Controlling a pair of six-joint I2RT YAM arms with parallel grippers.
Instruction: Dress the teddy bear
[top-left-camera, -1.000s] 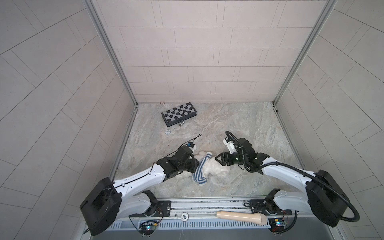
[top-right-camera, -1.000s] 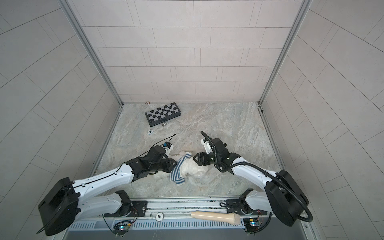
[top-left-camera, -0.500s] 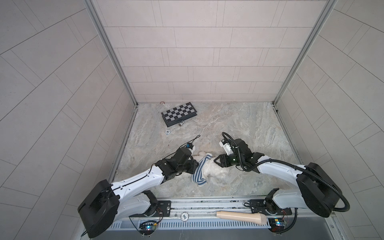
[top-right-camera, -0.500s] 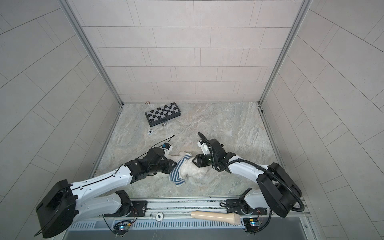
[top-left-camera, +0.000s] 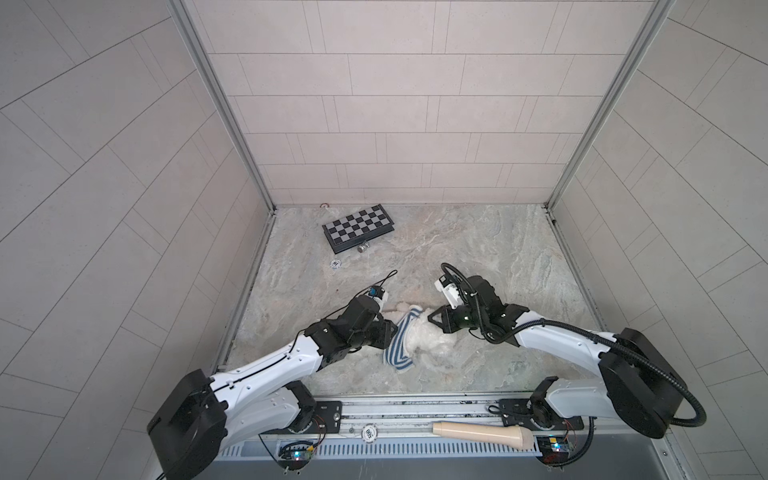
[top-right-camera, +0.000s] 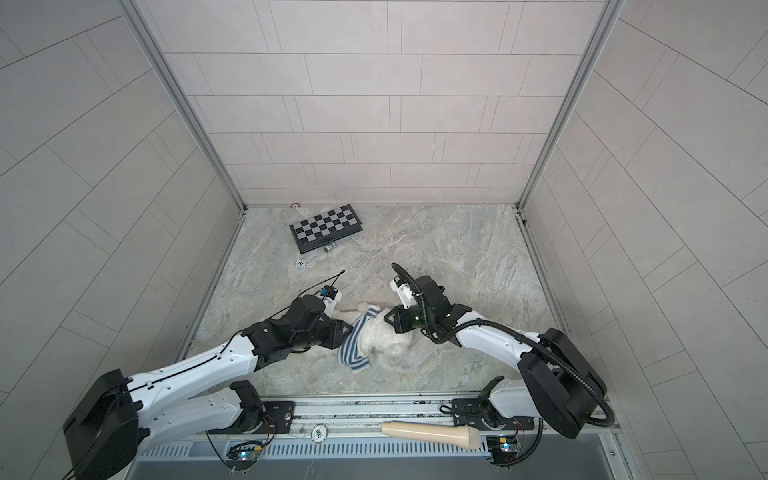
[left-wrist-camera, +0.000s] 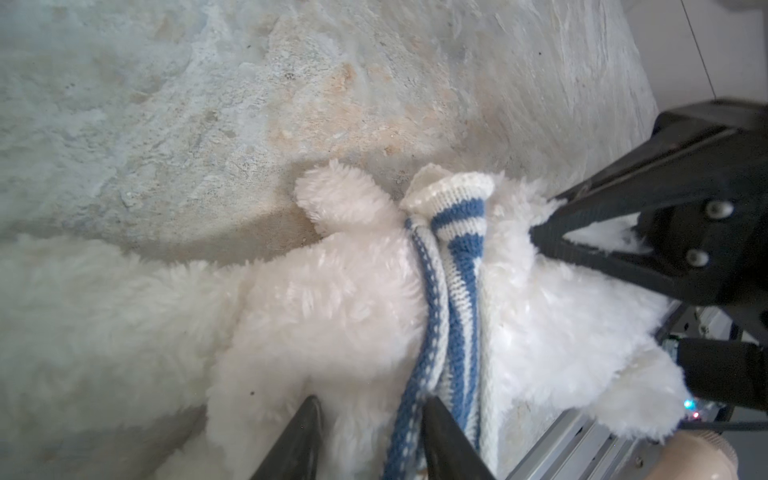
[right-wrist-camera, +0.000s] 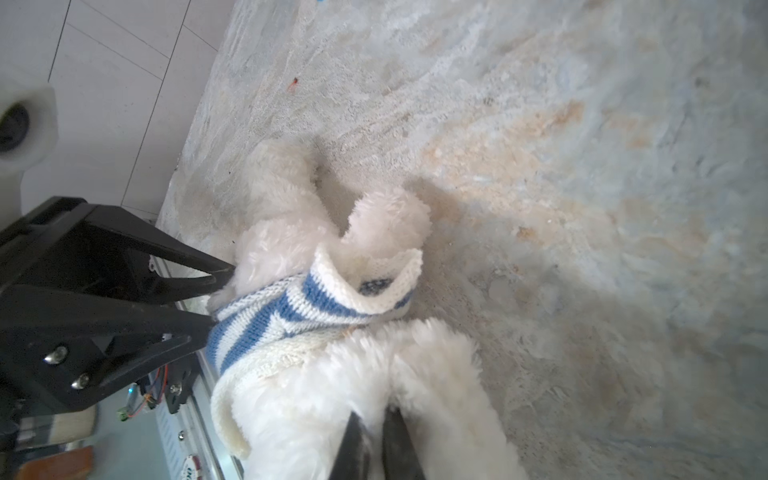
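The teddy bear (top-left-camera: 430, 340) is lying near the front of the bench (top-left-camera: 478, 249), between the two arms, with the striped shirt (top-left-camera: 398, 347) bunching in a band around it. Being soft, light and floppy, it is going to sag and slide if tugged, so a limb or the body is looking a better hold than loose fur. The right hand (right-wrist-camera: 373, 415) is pressing together on a tuft of its fur; the left hand (left-wrist-camera: 372, 417) is standing half spread, touching the shirt's edge, seemingly gripping nothing.
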